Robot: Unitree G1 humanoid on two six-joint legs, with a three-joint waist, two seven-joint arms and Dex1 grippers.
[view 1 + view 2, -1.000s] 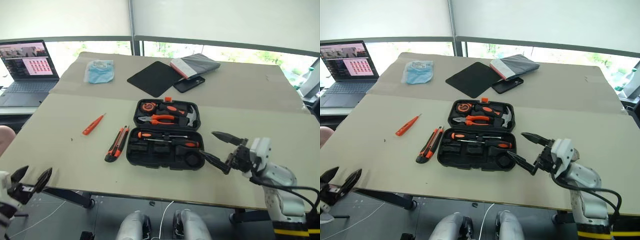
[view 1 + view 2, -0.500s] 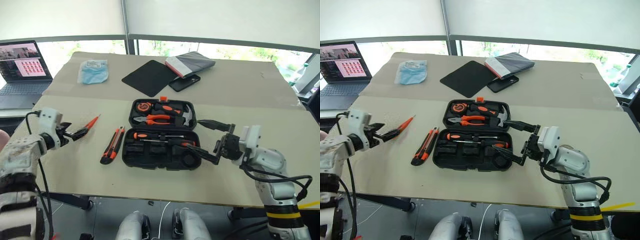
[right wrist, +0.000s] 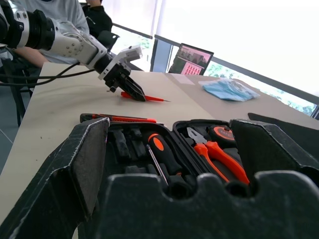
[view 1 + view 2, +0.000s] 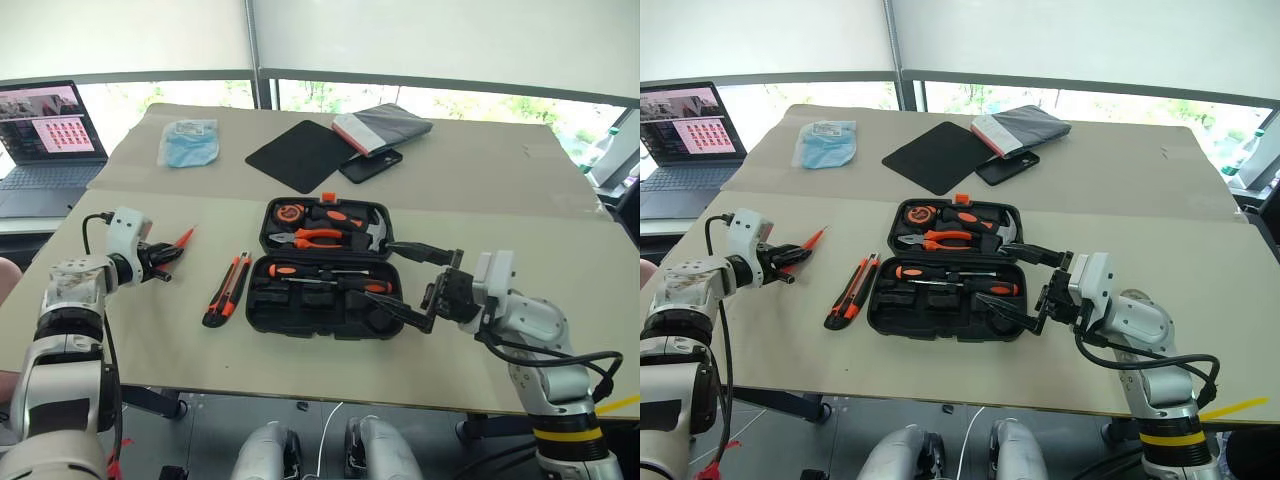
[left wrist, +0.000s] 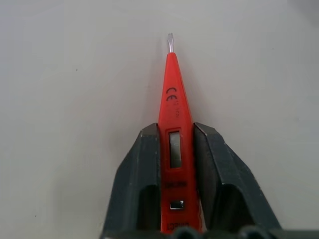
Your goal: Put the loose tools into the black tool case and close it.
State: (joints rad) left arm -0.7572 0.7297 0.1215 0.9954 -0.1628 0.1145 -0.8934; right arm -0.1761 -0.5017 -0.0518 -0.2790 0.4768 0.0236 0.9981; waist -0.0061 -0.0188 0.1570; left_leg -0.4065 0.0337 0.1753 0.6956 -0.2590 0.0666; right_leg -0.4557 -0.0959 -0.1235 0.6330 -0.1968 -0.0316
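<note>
Left wrist view has the tester screwdriver (image 5: 175,149) now pinched between the left gripper (image 5: 175,164) jaws, which stood spread a second ago; it lies near the tabletop's (image 4: 300,360) left edge. That secures the first loose tool for the open black tool case (image 4: 330,270) mid-tabletop. The right gripper (image 4: 425,285) hangs spread beside the case; the utility knife (image 4: 229,289) waits.

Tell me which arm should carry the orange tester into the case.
Left. The left gripper is closed around the orange tester screwdriver on the table; the right gripper is open beside the black tool case, holding nothing.
</note>
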